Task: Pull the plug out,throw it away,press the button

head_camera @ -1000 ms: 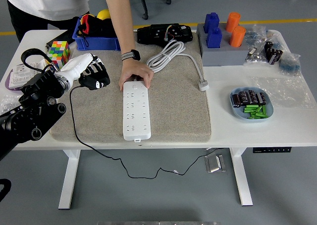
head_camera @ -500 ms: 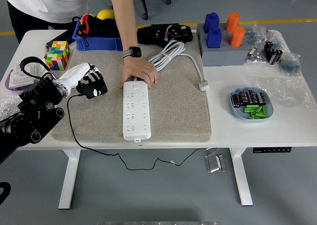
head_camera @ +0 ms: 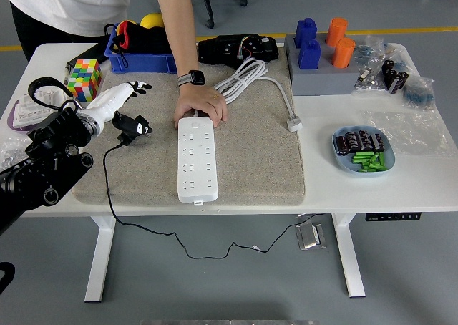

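Observation:
A white power strip (head_camera: 197, 160) lies lengthwise on the beige mat (head_camera: 257, 153). A person's hand (head_camera: 201, 106) presses down on its far end. My left hand (head_camera: 129, 92), white with dark fingertips, hovers over the mat's left edge with fingers spread and holding nothing. Just below and right of it the black plug (head_camera: 134, 127) lies on the mat, apart from the strip. Its thin black cable (head_camera: 107, 182) runs down over the table's front edge. No plug sits in the strip's sockets. The right arm is out of view.
A colourful cube (head_camera: 86, 78) and a blue bin (head_camera: 139, 56) stand at the back left. Behind the mat are a black device (head_camera: 237, 49) and the strip's coiled white cord (head_camera: 243, 78). A grey block (head_camera: 315, 78) with blue and orange pieces and a blue plate (head_camera: 342, 160) sit to the right.
My left hand had the black plug curled in its fingers; it has opened, and the plug now lies on the mat. The person's hand stays on the strip.

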Tool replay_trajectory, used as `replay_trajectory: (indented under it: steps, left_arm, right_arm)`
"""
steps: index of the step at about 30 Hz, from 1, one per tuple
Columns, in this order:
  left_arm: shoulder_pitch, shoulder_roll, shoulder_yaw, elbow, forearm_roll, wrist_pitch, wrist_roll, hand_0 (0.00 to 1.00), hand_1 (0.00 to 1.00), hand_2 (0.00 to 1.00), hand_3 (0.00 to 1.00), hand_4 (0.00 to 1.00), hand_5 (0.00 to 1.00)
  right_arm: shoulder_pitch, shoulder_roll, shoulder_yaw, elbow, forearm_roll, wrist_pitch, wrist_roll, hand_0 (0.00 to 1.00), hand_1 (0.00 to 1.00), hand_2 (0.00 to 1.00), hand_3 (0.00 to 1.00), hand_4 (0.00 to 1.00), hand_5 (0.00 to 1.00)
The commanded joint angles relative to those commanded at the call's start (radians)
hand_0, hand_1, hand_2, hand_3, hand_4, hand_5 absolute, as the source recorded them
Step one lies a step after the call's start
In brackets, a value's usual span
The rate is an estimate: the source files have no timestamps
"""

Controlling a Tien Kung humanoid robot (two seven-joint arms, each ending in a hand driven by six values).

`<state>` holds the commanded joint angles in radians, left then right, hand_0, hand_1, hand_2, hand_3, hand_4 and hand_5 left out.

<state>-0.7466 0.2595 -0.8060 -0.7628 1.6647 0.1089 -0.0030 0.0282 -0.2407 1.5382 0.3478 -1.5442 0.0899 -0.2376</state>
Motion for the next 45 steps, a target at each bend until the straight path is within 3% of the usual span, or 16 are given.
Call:
replay_trajectory:
  steps: [1, 6, 7, 12, 13, 18, 19, 35, 45]
  left_arm:
    - [-0.001, 0.001, 0.000, -0.017, -0.009, 0.007, -0.007, 0.749, 0.770, 0.821, 0.927, 0.960, 0.047]
    - [-0.011, -0.006, 0.016, -0.096, -0.058, 0.023, -0.032, 0.749, 0.770, 0.821, 0.927, 0.960, 0.047]
    - [-0.012, -0.009, 0.021, -0.105, -0.060, 0.025, -0.034, 0.579, 0.509, 0.473, 0.845, 0.574, 0.002]
    - [-0.029, -0.029, 0.059, -0.127, -0.055, 0.004, -0.018, 0.579, 0.509, 0.473, 0.845, 0.574, 0.002]
    - [-0.032, -0.032, 0.065, -0.127, -0.057, -0.001, -0.015, 0.266, 0.262, 0.239, 0.698, 0.229, 0.002]
    - [-0.058, -0.049, 0.098, -0.111, -0.081, -0.054, 0.030, 0.266, 0.262, 0.239, 0.698, 0.229, 0.002]
    - [-0.062, -0.053, 0.105, -0.106, -0.082, -0.063, 0.041, 0.117, 0.104, 0.125, 0.653, 0.008, 0.002]
    - [-0.107, -0.093, 0.204, -0.032, -0.025, -0.142, 0.195, 0.089, 0.063, 0.107, 0.668, 0.002, 0.002]
    - [-0.119, -0.108, 0.255, -0.023, -0.047, -0.130, 0.193, 0.073, 0.051, 0.080, 0.714, 0.002, 0.002]
  right_arm:
    - [0.000, 0.000, -0.001, 0.000, 0.000, 0.000, 0.000, 0.767, 0.729, 0.724, 0.713, 0.883, 0.658]
    - [0.002, -0.001, -0.007, 0.002, 0.002, 0.000, 0.000, 0.767, 0.729, 0.724, 0.713, 0.883, 0.658]
    - [0.002, -0.001, -0.007, 0.002, 0.003, 0.000, 0.001, 0.767, 0.729, 0.724, 0.713, 0.883, 0.658]
    - [0.000, -0.001, -0.009, 0.001, 0.002, 0.000, 0.001, 0.767, 0.729, 0.724, 0.713, 0.883, 0.658]
    - [-0.001, -0.002, -0.008, 0.000, 0.002, 0.000, 0.001, 0.767, 0.729, 0.724, 0.713, 0.883, 0.658]
    - [-0.003, -0.001, -0.007, -0.002, 0.001, 0.000, 0.000, 0.767, 0.729, 0.724, 0.713, 0.883, 0.658]
    - [-0.004, -0.001, -0.007, -0.001, 0.001, 0.000, 0.000, 0.767, 0.729, 0.724, 0.713, 0.883, 0.658]
    - [-0.006, 0.003, -0.001, -0.001, 0.001, -0.001, 0.001, 0.767, 0.729, 0.724, 0.713, 0.883, 0.658]
    - [-0.005, 0.005, 0.002, -0.002, -0.001, -0.001, 0.001, 0.767, 0.729, 0.724, 0.713, 0.883, 0.658]
